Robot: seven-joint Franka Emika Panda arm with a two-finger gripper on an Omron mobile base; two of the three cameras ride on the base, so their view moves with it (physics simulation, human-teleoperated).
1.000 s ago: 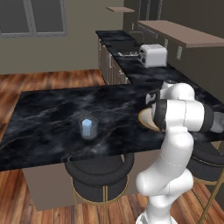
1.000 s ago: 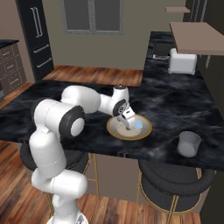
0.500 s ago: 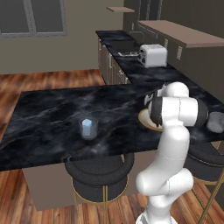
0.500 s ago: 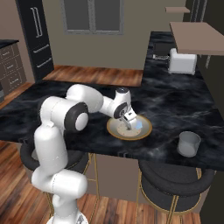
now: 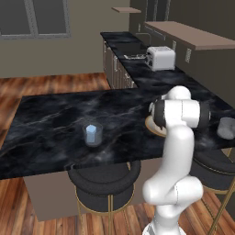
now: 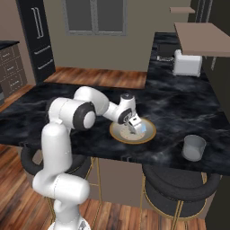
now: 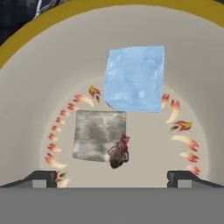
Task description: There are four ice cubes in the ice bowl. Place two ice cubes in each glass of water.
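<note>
Ice cubes (image 7: 134, 79), 2 seen in the hand view, lay inside the ice bowl (image 7: 39, 83), straight ahead of the gripper (image 7: 112, 177) and centred between its fingers (image 7: 43, 178), which stood wide apart, holding nothing.

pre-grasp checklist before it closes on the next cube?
1. Gripper open: ok, dark fingertips stand wide apart.
2. Gripper over the wide golden-rimmed beige ice bowl: ok, in the right base view the hand reaches down into it.
3. Target present: ok, a pale-blue translucent ice cube lies in the bowl.
4. Cube between the fingertips: not ok, it sits ahead of them, slightly off-centre.
5. Left clear tumbler upright, blue cube showing inside: ok.
6. Right clear tumbler upright on the black marble counter: ok; its contents: cannot tell.
</note>
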